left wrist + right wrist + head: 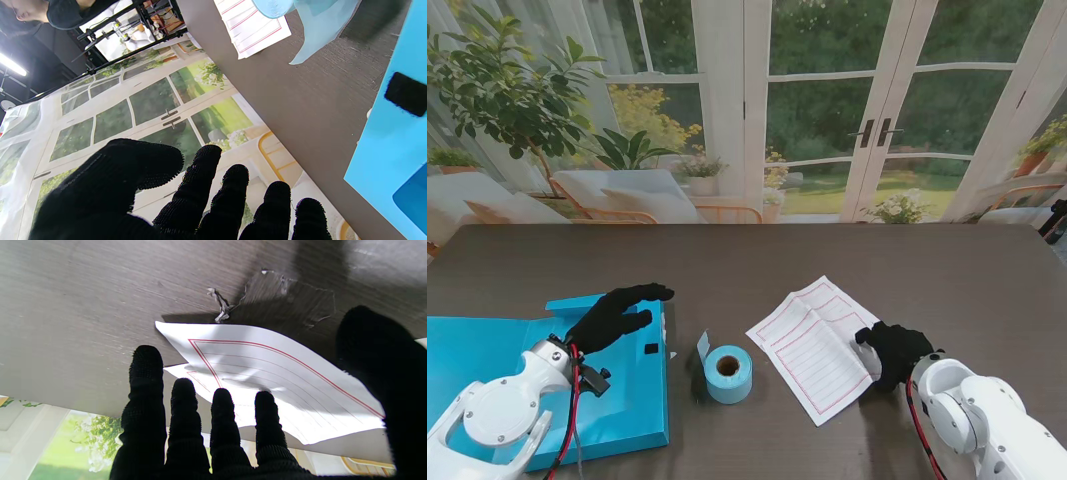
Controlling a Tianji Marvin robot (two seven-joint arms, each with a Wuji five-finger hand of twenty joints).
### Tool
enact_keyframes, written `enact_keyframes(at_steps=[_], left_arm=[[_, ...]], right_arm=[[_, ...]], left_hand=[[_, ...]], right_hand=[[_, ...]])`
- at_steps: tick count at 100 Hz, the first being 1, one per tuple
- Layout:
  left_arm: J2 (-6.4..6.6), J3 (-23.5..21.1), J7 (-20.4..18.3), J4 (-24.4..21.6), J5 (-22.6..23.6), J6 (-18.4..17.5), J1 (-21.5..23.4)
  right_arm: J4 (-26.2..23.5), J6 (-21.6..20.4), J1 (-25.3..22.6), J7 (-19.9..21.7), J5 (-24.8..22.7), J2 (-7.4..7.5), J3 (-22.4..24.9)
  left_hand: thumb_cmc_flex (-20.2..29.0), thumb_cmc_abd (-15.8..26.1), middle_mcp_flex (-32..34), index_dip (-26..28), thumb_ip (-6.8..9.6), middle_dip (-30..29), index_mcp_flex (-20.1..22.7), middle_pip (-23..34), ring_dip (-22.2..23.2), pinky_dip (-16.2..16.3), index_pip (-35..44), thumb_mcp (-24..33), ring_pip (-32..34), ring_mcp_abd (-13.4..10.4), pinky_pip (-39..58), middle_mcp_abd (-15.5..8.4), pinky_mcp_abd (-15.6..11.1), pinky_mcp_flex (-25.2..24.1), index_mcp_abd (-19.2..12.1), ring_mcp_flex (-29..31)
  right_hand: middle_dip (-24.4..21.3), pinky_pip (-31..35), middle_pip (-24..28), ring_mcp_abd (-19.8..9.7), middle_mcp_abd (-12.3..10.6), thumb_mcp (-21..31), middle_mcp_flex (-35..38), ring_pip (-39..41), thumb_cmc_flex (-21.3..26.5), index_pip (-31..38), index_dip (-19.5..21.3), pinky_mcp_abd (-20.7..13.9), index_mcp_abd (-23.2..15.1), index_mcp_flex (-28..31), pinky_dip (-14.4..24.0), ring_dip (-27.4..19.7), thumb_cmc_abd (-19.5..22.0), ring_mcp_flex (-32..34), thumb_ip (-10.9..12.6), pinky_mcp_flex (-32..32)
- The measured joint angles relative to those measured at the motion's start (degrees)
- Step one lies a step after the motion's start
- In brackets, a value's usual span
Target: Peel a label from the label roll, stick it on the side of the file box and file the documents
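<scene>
Hovering over the open blue file box, the left hand holds nothing; its gloved fingers are stretched out and spread apart, the thumb set off from the other four. It sits above the box's right-hand panel, whose inner face carries a small black fastening patch, seen large and blurred in the left wrist view. The box lies flat and unfolded at the left of the dark wooden table, its right edge running nearer to me and farther from me.

Just right of that edge stands the label roll, pale blue, resting on its flat end with the core hole facing up. A short tail of label lifts from its far-left side, still joined to the roll; the left wrist view shows this tail as a pale blue flap.

Right of the roll lie the documents, white sheets ruled with red-bordered lines, turned at an angle. The right hand rests at their near-right corner. In the right wrist view its four fingers reach over the paper while the thumb stands to one side, and the top sheet curves up off the one beneath. The fingers do not actually pinch the sheet. A scrap of torn tape clings to the table on the near side of the papers.
</scene>
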Motion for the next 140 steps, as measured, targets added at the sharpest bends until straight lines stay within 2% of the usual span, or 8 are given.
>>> enact_keyframes(at_steps=[15,36,47,50,72,86,103,140], left_arm=[[0.0,-0.28,-0.01,-0.63,0.05,0.15,0.38],[0.01,-0.59,-0.19,-1.27,-0.18,0.68,0.78],[0.01,-0.64,-0.18,-1.46,-0.32,0.92,0.98],[0.01,-0.64,-0.17,-1.49,-0.33,0.94,1.03],[0.02,-0.82,-0.38,-1.84,-0.44,1.49,1.35],[0.02,-0.9,-0.57,-2.03,-0.58,1.85,1.5],[0.06,-0.99,-1.02,-2.38,-0.72,2.55,1.67],[0.2,-1.06,-2.03,-2.96,-1.01,4.22,1.81]], right_arm=[[0.62,0.66,0.75,0.27,0.0,0.03,-0.9],[0.82,1.14,0.83,0.04,0.13,0.0,-1.0],[1.26,1.14,0.85,-1.04,0.38,-0.02,-1.08],[1.37,1.13,0.85,-1.17,0.48,-0.02,-1.08],[1.67,0.37,0.79,-1.16,1.86,-0.07,-0.57],[1.77,-0.15,0.68,-1.19,2.78,-0.09,-0.13],[1.87,-0.62,0.56,-1.22,4.25,-0.12,0.31],[2.14,-2.23,-0.23,-2.94,6.94,-0.38,1.65]], left_hand=[[-0.09,0.0,0.01,0.11,0.0,0.0,0.63,0.0,0.0,0.0,0.06,-0.01,0.0,0.0,-0.01,0.02,0.0,0.0,0.0,0.02],[-0.09,0.01,0.01,0.13,-0.01,0.0,0.63,0.0,-0.01,0.0,0.06,0.01,0.0,0.0,0.0,0.05,0.0,-0.01,0.0,0.07],[-0.09,0.02,0.01,0.16,-0.04,0.0,1.28,0.0,-0.01,0.0,0.08,0.01,0.0,0.0,-0.01,0.07,0.0,-0.01,0.0,0.08],[-0.09,0.02,0.01,0.16,-1.22,0.0,1.28,0.0,-0.01,0.0,0.08,0.01,0.0,0.0,-0.01,0.07,0.0,-0.01,0.0,0.08],[-0.09,0.87,0.02,0.21,-1.22,0.0,1.28,0.0,-0.01,0.0,0.08,-0.02,0.0,0.0,-0.01,0.08,0.0,-0.01,0.0,0.09],[-0.09,0.87,0.02,0.21,-1.22,0.0,1.28,0.0,-0.01,0.0,0.08,-0.02,0.0,0.0,-0.01,0.09,0.0,-0.01,0.0,0.09],[-0.09,0.87,0.02,0.22,-1.22,0.0,1.28,0.0,-0.01,0.0,0.08,-0.04,0.0,0.0,-0.01,0.13,0.0,-0.05,0.0,0.09],[-0.6,1.6,0.02,0.4,-1.22,0.0,1.27,0.0,0.0,0.0,0.08,-0.4,0.0,0.0,-0.02,0.61,0.0,-0.65,0.0,0.09]], right_hand=[[0.0,0.47,1.36,0.23,0.0,-0.02,0.0,1.29,1.63,0.16,-1.24,0.0,0.0,0.0,-0.03,0.13,1.66,0.61,0.0,0.0],[0.08,1.15,3.69,0.63,0.0,-1.64,0.0,2.52,2.25,2.5,-1.92,-0.01,0.06,0.0,-0.39,0.82,10.72,2.03,0.57,0.0],[0.08,1.77,3.75,0.64,0.0,-2.38,0.07,3.01,2.76,6.8,-1.92,-0.02,0.08,0.0,-1.11,0.8,14.8,3.44,1.05,0.0],[0.09,1.8,3.79,0.64,0.0,-2.74,0.1,3.01,2.76,8.54,-2.96,-0.02,0.01,0.0,-1.19,0.8,16.28,3.45,1.66,0.0],[0.09,2.5,4.42,0.64,0.0,-2.57,1.13,4.0,1.84,13.94,-5.05,-0.02,-1.12,0.0,-1.3,1.28,23.59,4.1,2.2,0.0],[0.09,2.51,4.43,0.66,0.0,-2.74,2.11,3.79,1.24,14.17,-5.67,-0.02,-1.26,0.03,-1.3,1.29,28.3,4.66,2.2,0.0],[0.09,2.54,4.9,1.33,0.0,-2.84,3.04,3.86,1.68,14.76,-6.07,-0.02,-1.29,0.05,-1.31,1.29,31.6,5.17,2.2,0.0],[0.09,3.34,5.11,1.7,0.0,-9.29,8.1,4.42,3.56,15.55,-7.72,-0.02,-1.97,4.52,-1.31,1.37,40.71,8.07,2.22,0.64]])
